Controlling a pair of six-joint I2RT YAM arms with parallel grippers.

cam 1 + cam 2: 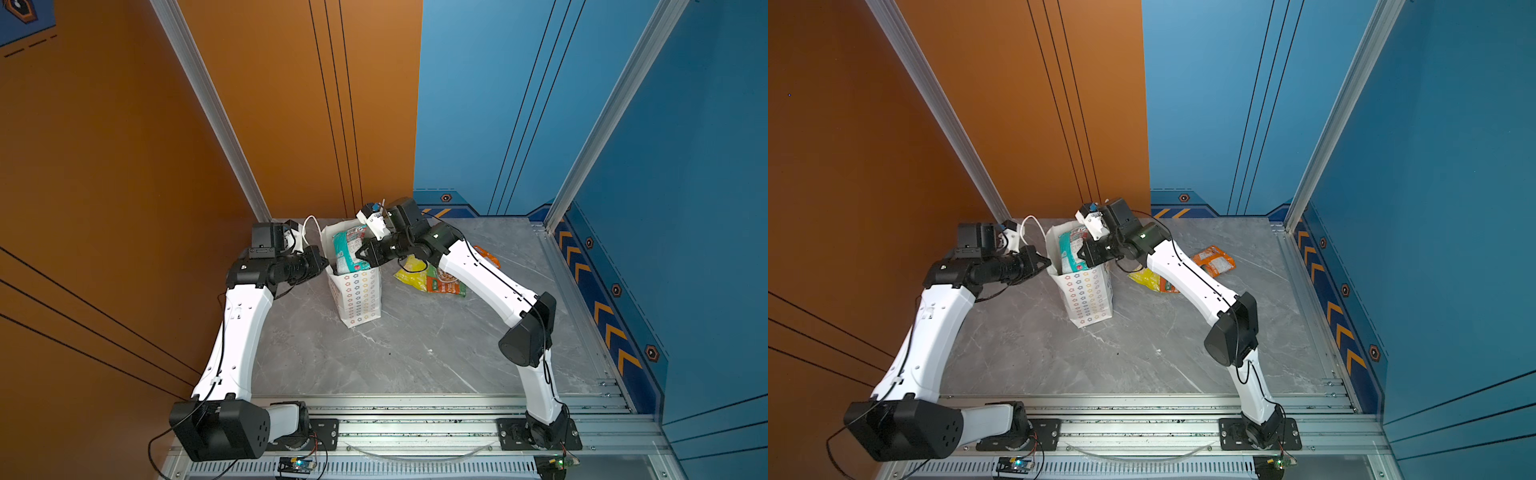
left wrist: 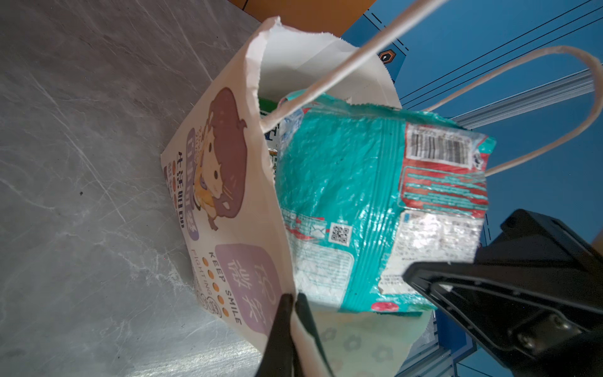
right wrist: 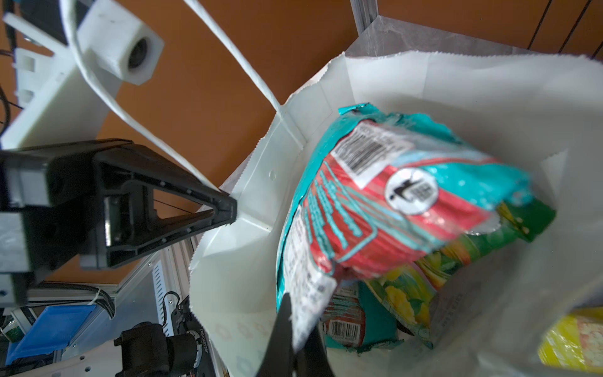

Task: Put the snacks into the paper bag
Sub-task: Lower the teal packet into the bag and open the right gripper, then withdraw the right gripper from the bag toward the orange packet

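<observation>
Left jaws grip paper bag (image 2: 235, 196) rim, right jaws teal packet (image 3: 375, 202), green packet (image 3: 528, 222) beneath in right wrist view

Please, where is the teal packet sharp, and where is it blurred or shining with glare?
Left wrist view: the teal packet is sharp, with white glare on its wrinkled plastic. Right wrist view: it is blurred, while the rim of the paper bag is sharper. Both top views: small, evenly lit, no strong glare.
</observation>
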